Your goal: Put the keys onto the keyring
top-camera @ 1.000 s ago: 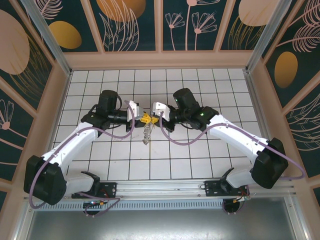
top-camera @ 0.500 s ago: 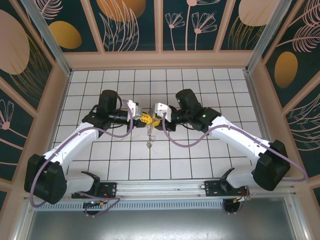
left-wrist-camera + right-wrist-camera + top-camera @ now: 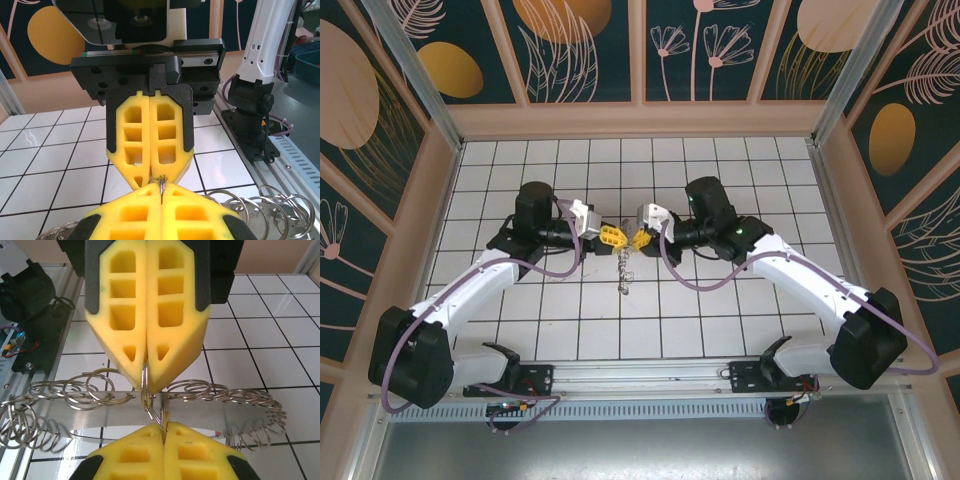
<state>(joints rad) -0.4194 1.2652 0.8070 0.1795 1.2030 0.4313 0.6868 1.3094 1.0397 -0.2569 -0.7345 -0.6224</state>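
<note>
Both grippers meet tip to tip above the tiled floor. In the overhead view my left gripper (image 3: 618,239) and right gripper (image 3: 635,241) nearly touch. The keyring (image 3: 624,272) trails from them toward the near edge. In the right wrist view my left gripper (image 3: 146,384) is shut on a small silvery ring (image 3: 145,392). My right gripper (image 3: 165,426) is shut on a thin brass-gold key (image 3: 167,418), seen edge-on beside that ring's wire. Behind them runs the keyring's wire (image 3: 100,409) with several small rings and a red tag (image 3: 217,432). In the left wrist view my left gripper (image 3: 161,189) pinches the ring against the right gripper (image 3: 159,176).
White tiled floor (image 3: 720,310) lies inside wooden walls (image 3: 640,120). The metal rail (image 3: 650,378) with both arm bases runs along the near edge. Loose-looking small rings (image 3: 280,210) lie low on the right of the left wrist view.
The right arm has drawn slightly to the right. The keyring's dangling part has swung from tilted left to nearly straight under the fingertips. The left arm has barely moved.
</note>
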